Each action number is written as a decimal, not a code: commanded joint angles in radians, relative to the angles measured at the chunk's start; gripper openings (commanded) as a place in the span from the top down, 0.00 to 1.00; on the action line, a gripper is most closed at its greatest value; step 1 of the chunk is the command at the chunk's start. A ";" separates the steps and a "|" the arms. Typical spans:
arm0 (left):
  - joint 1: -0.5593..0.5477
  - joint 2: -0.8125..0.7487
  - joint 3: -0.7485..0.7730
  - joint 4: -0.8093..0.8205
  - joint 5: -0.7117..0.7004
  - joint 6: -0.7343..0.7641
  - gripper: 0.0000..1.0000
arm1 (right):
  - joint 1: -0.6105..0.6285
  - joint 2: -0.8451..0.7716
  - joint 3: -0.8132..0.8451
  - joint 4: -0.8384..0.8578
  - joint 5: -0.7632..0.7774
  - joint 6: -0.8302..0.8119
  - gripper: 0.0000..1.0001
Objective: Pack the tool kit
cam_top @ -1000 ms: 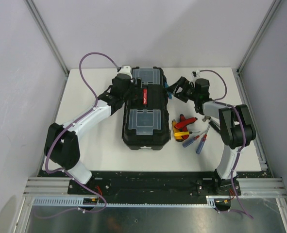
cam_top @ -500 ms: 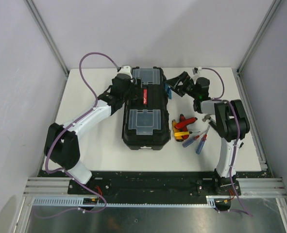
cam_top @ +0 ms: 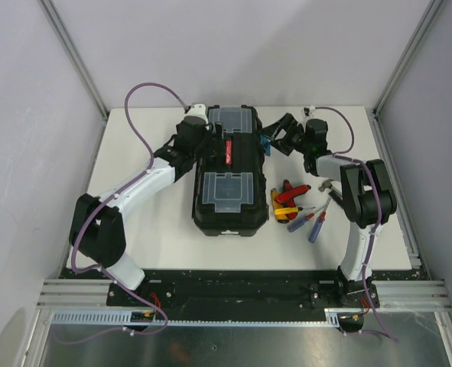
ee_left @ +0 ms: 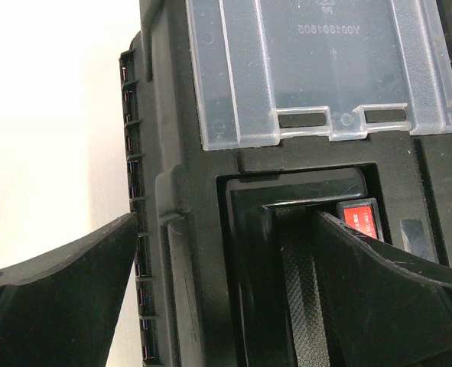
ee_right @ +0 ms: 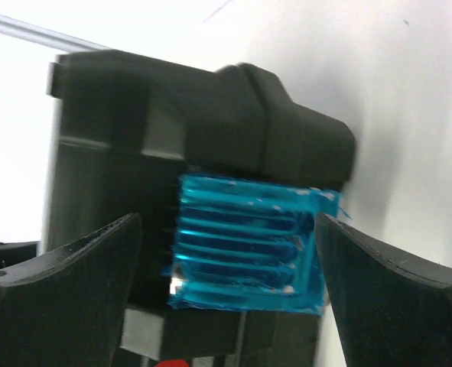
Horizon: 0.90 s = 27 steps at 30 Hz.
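Note:
The tool kit (cam_top: 245, 164) is a black box lying shut in the middle of the table, with a clear compartment (cam_top: 227, 189) near me and another (ee_left: 317, 69) at the far end. My left gripper (cam_top: 207, 147) (ee_left: 226, 222) is open and straddles the box's left edge, one finger over the table, the other over the red-marked handle (ee_left: 302, 306). My right gripper (cam_top: 273, 141) (ee_right: 229, 222) is open at the box's right side, its fingers (ee_right: 394, 283) either side of a blue latch (ee_right: 245, 245) without touching it. Small screwdrivers (cam_top: 306, 220) lie loose to the right of the box.
A red and yellow tool (cam_top: 284, 200) lies by the box's right side, beside the screwdrivers. A small hammer-like tool (cam_top: 326, 186) is partly hidden under my right arm. Grey walls and metal posts close in the table on three sides.
My right gripper has moved slightly away from me, still at the blue latch on the box's right side. My left arm has stayed where it was.

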 commanded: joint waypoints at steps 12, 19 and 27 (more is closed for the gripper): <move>-0.042 0.131 -0.132 -0.430 0.078 0.096 0.01 | 0.050 0.011 0.018 -0.029 -0.102 0.009 0.01; -0.042 0.133 -0.129 -0.429 0.076 0.097 0.01 | 0.060 0.065 0.013 0.424 -0.237 0.330 0.02; -0.041 0.133 -0.132 -0.429 0.075 0.097 0.01 | 0.070 0.073 0.013 0.560 -0.266 0.425 0.14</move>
